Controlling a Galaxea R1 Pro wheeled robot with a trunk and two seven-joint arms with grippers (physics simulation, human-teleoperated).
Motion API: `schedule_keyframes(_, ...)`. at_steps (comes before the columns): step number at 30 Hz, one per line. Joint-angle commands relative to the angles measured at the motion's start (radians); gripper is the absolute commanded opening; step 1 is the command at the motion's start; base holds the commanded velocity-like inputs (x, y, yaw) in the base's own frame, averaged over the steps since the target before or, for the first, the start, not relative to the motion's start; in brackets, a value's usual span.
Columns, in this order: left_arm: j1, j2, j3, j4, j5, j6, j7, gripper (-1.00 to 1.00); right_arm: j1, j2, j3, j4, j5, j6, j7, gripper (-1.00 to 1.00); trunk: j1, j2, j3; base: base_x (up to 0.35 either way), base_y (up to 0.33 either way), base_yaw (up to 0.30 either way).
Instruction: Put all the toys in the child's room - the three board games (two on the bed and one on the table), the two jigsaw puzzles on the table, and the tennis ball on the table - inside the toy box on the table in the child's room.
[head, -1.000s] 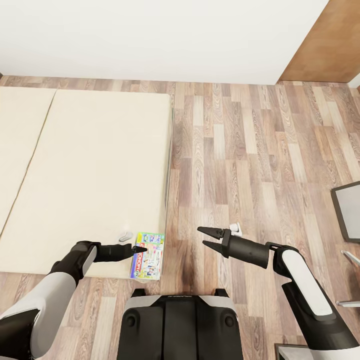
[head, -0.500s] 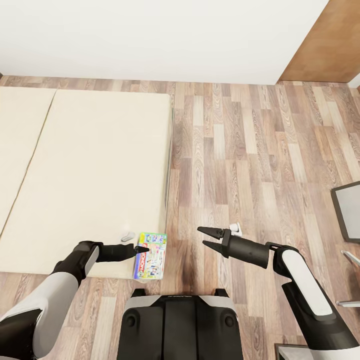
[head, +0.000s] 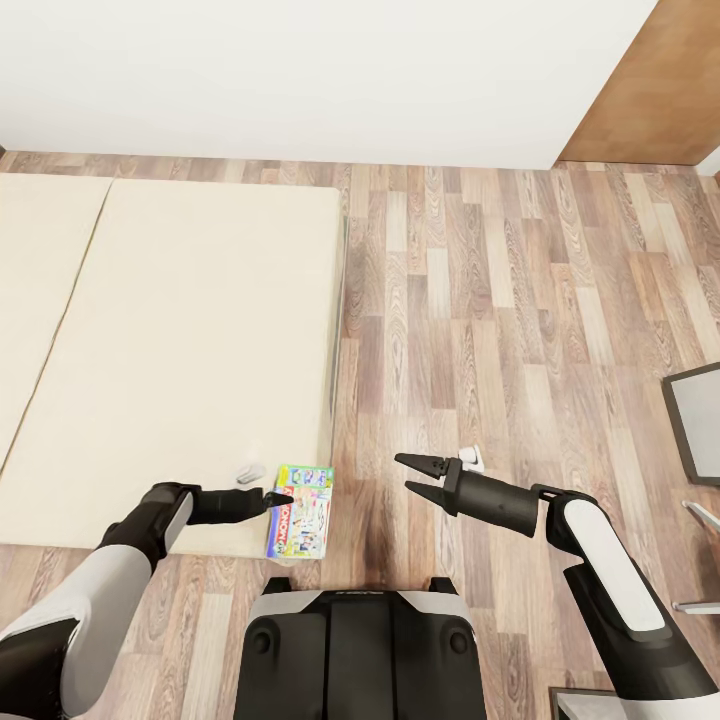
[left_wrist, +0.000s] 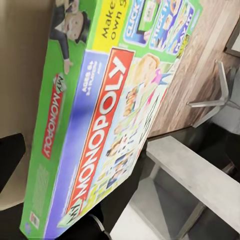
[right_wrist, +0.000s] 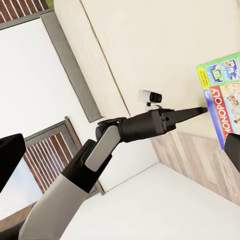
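The Monopoly board game (head: 300, 512) lies flat on the near right corner of the bed (head: 180, 350), its right edge at the mattress edge. My left gripper (head: 274, 497) reaches in from the left and its tip overlaps the box's left edge. The left wrist view has the box (left_wrist: 100, 130) very close, lying between the spread fingers, so this gripper is open. Over the wood floor to the right of the bed, my right gripper (head: 414, 475) hovers open and empty. Its wrist view looks across at the left gripper (right_wrist: 199, 110) and the box (right_wrist: 225, 105).
A white wall runs behind the bed, with a brown door (head: 650, 80) at the far right. A grey-framed panel (head: 700, 420) and thin metal legs (head: 700, 515) stand at the right edge. Wood floor (head: 500, 320) lies between them and the bed. My base (head: 355, 650) is just below the box.
The Monopoly box has slid a little to the right along the bed's corner and turned slightly. The left gripper stays at its edge. The right arm has not moved.
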Motion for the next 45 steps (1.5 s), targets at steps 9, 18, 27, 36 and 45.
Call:
schedule_keyframes(9, 0.0, 0.062, 0.011, -0.001, -0.008, 0.005, -0.008, 1.0, 0.0, -0.001, 0.001, 0.0, -0.003, 0.002, -0.002, 1.0, 0.001, -0.002, -0.001, 0.0, 0.0, 0.0)
schedule_keyframes(18, 0.003, 0.211, 0.013, -0.005, -0.001, 0.005, -0.256, 1.0, 0.0, -0.001, 0.001, 0.0, -0.001, 0.002, -0.002, 1.0, 0.001, -0.002, -0.001, 0.0, 0.0, 0.0)
schedule_keyframes(27, 0.054, 0.374, 0.022, -0.005, 0.001, 0.004, -0.692, 1.0, 0.0, 0.0, 0.001, 0.005, 0.001, 0.002, -0.006, 1.0, 0.001, -0.002, -0.001, 0.0, 0.0, 0.0)
schedule_keyframes(36, 0.063, 0.403, 0.138, -0.009, -0.001, 0.011, -0.692, 1.0, 0.0, 0.001, -0.011, 0.006, 0.03, 0.002, -0.008, 1.0, 0.001, -0.002, -0.001, 0.0, 0.0, 0.0)
schedule_keyframes(45, 0.063, 0.411, 0.152, -0.009, 0.001, 0.016, -0.692, 1.0, 0.0, 0.003, -0.06, 0.006, 0.034, 0.002, -0.007, 1.0, 0.001, -0.002, -0.001, 0.0, 0.0, 0.0)
